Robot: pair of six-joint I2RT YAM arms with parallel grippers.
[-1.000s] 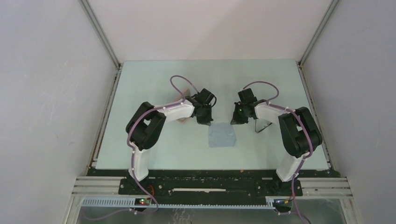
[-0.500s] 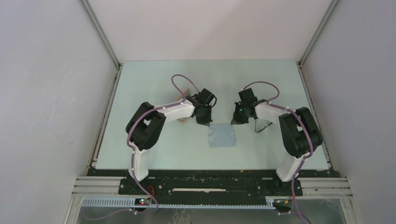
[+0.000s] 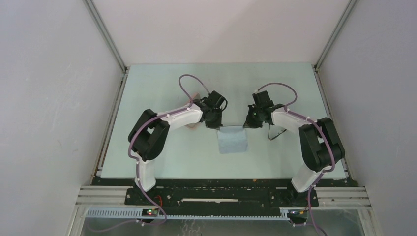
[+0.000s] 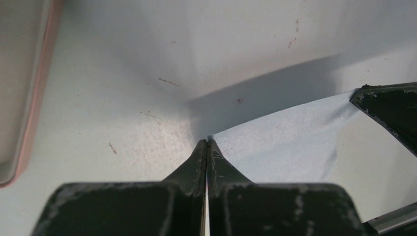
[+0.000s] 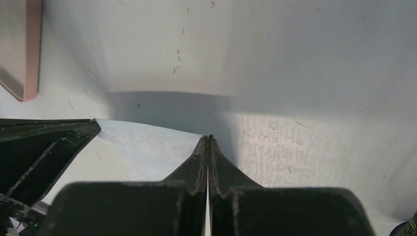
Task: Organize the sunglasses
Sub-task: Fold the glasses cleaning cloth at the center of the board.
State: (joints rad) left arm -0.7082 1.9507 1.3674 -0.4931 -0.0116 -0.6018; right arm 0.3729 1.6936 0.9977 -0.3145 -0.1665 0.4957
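A grey-blue cloth [image 3: 232,141] lies mid-table with its far edge raised. My left gripper [image 3: 217,126] is shut on the cloth's far left corner, and in the left wrist view the closed tips [image 4: 207,140] pinch the cloth [image 4: 285,145]. My right gripper [image 3: 246,125] is shut on the far right corner, tips [image 5: 209,137] pinching the cloth [image 5: 142,147]. The sunglasses [image 3: 276,135], a thin dark frame, lie on the table under the right forearm, untouched. The salmon-pink case [image 3: 193,125] sits behind the left forearm, mostly hidden.
The pink case's rim shows at the left edge of the left wrist view [image 4: 29,98] and at the top left of the right wrist view [image 5: 22,49]. White walls enclose the table on three sides. Each gripper appears in the other's wrist view.
The right gripper's jaws finished closing on the cloth's corner. Both grippers have drawn the cloth's far edge slightly up and away from the arm bases.
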